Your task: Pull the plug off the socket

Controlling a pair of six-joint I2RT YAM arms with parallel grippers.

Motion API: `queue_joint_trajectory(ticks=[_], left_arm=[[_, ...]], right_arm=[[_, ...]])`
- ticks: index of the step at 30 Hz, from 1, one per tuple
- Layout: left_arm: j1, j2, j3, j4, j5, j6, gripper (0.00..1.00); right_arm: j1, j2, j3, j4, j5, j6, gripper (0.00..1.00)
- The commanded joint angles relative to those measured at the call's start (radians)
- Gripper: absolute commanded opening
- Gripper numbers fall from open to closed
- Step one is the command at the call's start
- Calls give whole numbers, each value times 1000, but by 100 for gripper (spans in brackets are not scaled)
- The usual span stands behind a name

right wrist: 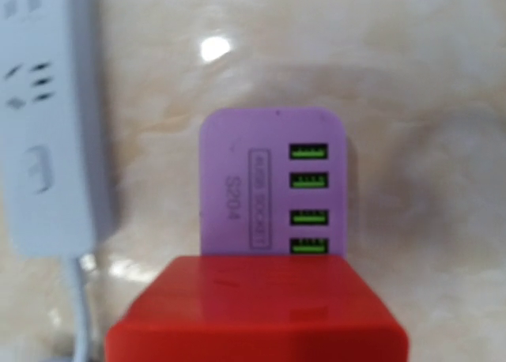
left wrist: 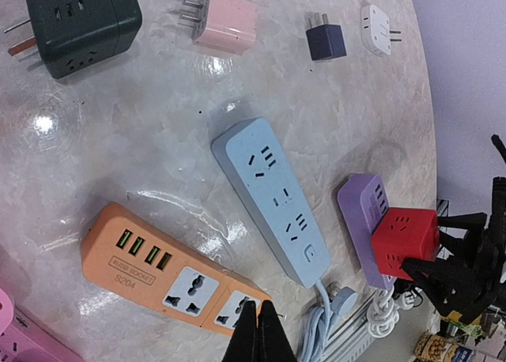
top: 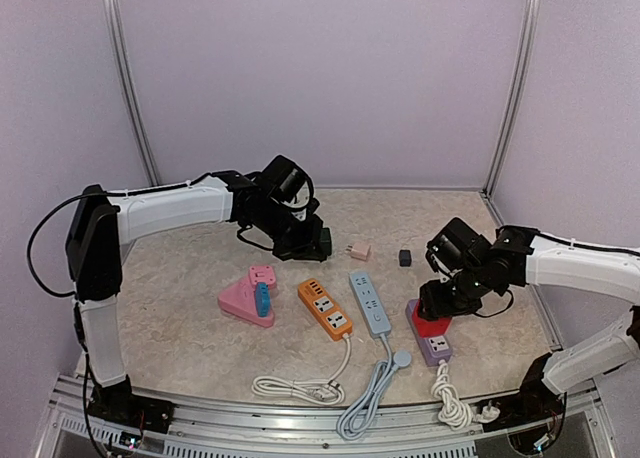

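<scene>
A red cube plug sits plugged into a purple power strip at the right front of the table. My right gripper is down on it. In the left wrist view its black fingers lie against both sides of the red plug on the purple strip. The right wrist view shows the red plug close up over the purple strip, with the fingers hidden. My left gripper hovers shut and empty at the back centre; its tips show over the orange strip.
An orange strip, a light blue strip and a pink socket block lie mid-table, with cords coiled at the front edge. A black cube adapter, a pink adapter, a dark blue adapter and a white plug lie behind.
</scene>
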Motion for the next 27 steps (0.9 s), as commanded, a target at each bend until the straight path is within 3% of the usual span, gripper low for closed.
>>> queue_joint_trajectory(ticks=[1, 11, 18, 27], left_arm=[[-13, 41, 47, 11, 19, 10, 0], [-72, 184, 199, 30, 62, 12, 0], [-106, 341, 336, 42, 103, 16, 0], [-119, 521, 507, 38, 122, 21, 0]], right_arm=[[35, 29, 59, -12, -42, -61, 19], [35, 177, 123, 184, 89, -159, 17], [35, 202, 102, 363, 61, -226, 16], [35, 241, 102, 379, 39, -230, 15]])
